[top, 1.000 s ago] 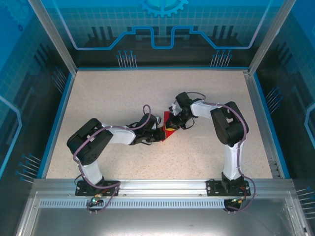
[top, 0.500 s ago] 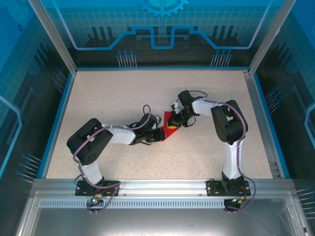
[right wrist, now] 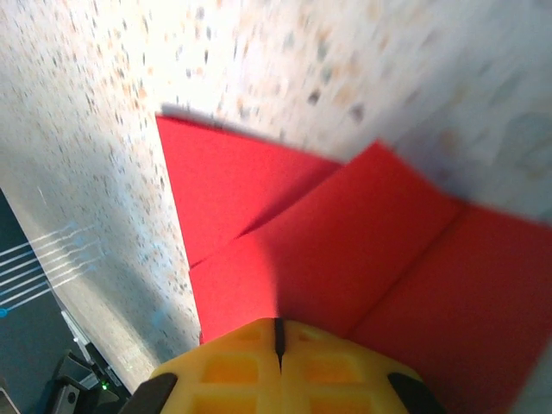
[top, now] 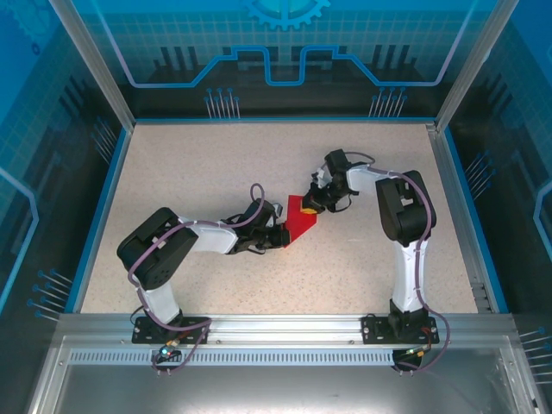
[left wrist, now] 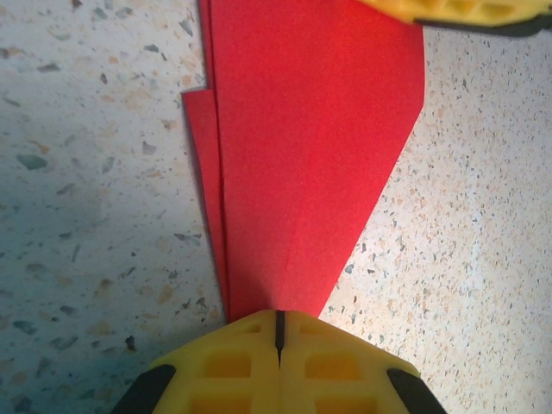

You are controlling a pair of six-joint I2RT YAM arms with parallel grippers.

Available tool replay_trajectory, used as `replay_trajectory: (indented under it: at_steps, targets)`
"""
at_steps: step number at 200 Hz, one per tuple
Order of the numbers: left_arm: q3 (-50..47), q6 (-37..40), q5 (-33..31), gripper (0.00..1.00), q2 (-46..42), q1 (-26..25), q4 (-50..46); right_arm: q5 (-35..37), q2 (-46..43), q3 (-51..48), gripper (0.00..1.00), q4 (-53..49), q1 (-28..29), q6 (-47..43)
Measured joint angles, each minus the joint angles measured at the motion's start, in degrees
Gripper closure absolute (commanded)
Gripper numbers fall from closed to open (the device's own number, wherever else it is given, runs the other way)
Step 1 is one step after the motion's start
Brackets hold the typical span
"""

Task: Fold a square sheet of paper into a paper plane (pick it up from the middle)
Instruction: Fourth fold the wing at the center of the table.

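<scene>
The square sheet of paper (top: 299, 222) is folded into a narrow red pointed shape with layered flaps, lying flat on the speckled table. In the left wrist view the paper (left wrist: 302, 129) narrows to a point that runs under my left gripper (left wrist: 279, 326), whose yellow fingers are shut and pressed down on that tip. My left gripper (top: 280, 235) sits at the paper's near-left end. My right gripper (top: 311, 209) is shut at the far-right wide end. From the right wrist, the red flaps (right wrist: 345, 233) spread ahead of the shut right gripper (right wrist: 278, 335). Its yellow fingertips (left wrist: 448, 9) show at the bottom edge.
The speckled table (top: 216, 164) stretches wide to the left and back of the arms. Blue-rimmed transparent walls (top: 112, 164) enclose it on three sides. An aluminium rail (top: 276, 332) with the arm bases runs along the near edge.
My right arm has swung right and slightly back, its gripper sliding toward the paper's far-right end, uncovering more red surface. The left arm has stayed put on the tip.
</scene>
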Motion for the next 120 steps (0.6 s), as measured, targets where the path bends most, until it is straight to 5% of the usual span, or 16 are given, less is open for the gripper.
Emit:
replay_trajectory:
  at_steps: [85, 102, 120]
  targets:
    - [0.2, 0.0, 0.0, 1.0, 0.0, 0.0, -0.5, 4.9, 3.5, 8.1, 0.94, 3.1, -6.6, 0.1]
    - [0.8, 0.0, 0.2, 0.97, -0.6, 0.0, -2.5, 5.9, 2.4, 7.7, 0.87, 3.8, -7.4, 0.2]
    - [1.8, 0.1, 0.2, 0.84, -2.0, 0.0, -6.2, 6.3, -1.1, 4.3, 0.74, 5.0, -7.4, 0.5]
